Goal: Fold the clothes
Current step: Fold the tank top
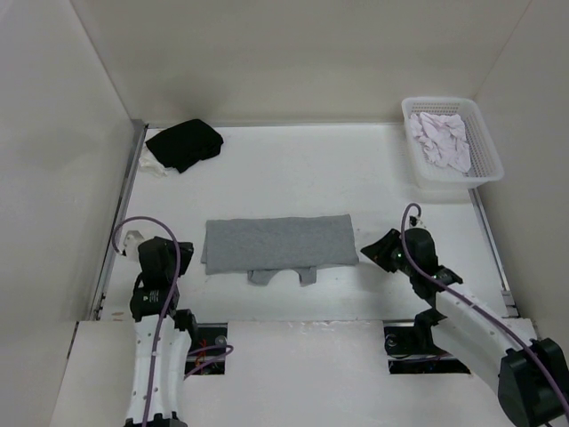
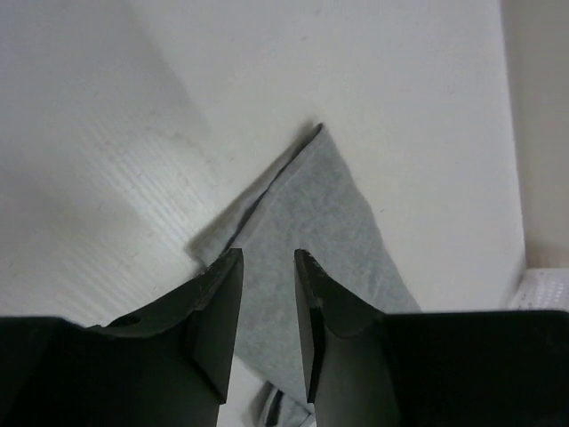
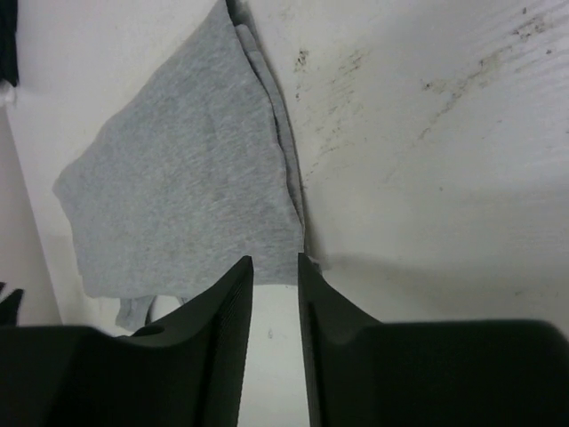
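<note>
T-shirt (image 1: 280,245) folded flat, left tool (image 2: 267,258) parted, right tool (image 3: 275,261) parted

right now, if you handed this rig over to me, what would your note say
Left hand: open, empty, at the left end of the grey T-shirt.
Right hand: open, empty, at its right end.
Shirt: lies flat mid-table, folded into a long band; two bits of a lower layer poke out at the near edge.
Done: the lengthwise fold.
Left: probably tuck those bits in, then fold end to end.
Black garment sits far left, the basket with pale cloth far right.
</note>
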Tool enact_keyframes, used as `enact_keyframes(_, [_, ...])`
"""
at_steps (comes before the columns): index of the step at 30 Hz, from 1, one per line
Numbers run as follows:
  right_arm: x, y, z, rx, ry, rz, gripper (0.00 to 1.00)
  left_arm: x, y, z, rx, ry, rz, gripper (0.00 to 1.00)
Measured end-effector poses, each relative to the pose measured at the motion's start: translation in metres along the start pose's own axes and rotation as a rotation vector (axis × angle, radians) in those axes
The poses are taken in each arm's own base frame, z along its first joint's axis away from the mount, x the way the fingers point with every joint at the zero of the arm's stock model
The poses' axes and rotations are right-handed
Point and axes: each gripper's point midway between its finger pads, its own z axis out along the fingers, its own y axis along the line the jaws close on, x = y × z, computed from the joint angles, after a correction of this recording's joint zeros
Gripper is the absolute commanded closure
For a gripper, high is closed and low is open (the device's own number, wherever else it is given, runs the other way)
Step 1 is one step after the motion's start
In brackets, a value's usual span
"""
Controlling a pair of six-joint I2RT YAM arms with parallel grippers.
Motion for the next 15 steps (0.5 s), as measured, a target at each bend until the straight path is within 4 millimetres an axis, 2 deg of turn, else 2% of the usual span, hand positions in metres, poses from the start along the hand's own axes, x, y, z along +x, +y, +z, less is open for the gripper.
enact_keyframes(2, [0.002,0.001,-0.002,0.014,0.000,-0.025,0.67,-0.013,-0.018,-0.004,0.037,-0.033,0.015,0.74])
enact_keyframes(3, [0.003,0.004,-0.002,0.014,0.002,-0.042,0.70,-0.018,-0.029,-0.005,0.064,-0.044,0.025,0.75])
enact_keyframes(5, [0.007,0.018,-0.003,-0.004,0.011,-0.094,0.87,-0.017,-0.052,-0.006,0.129,-0.032,0.054,0.76])
enact_keyframes(6, [0.009,0.026,-0.001,-0.016,0.018,-0.121,0.97,-0.010,-0.064,-0.005,0.164,-0.008,0.078,0.76])
enact_keyframes(8, [0.013,0.042,0.006,-0.033,0.033,-0.162,1.00,0.022,-0.082,-0.001,0.218,0.084,0.144,0.76])
enact_keyframes(9, [0.014,0.047,0.012,-0.033,0.042,-0.174,0.99,0.042,-0.088,0.000,0.238,0.140,0.180,0.76])
enact_keyframes(10, [0.013,0.048,0.018,-0.026,0.041,-0.179,0.93,0.063,-0.093,0.001,0.256,0.195,0.218,0.76])
enact_keyframes(13, [0.000,0.033,0.032,0.043,-0.002,-0.165,0.66,0.123,-0.091,0.006,0.259,0.324,0.324,0.76])
enact_keyframes(15, [-0.009,0.022,0.038,0.087,-0.029,-0.152,0.57,0.143,-0.081,0.013,0.235,0.358,0.358,0.76])
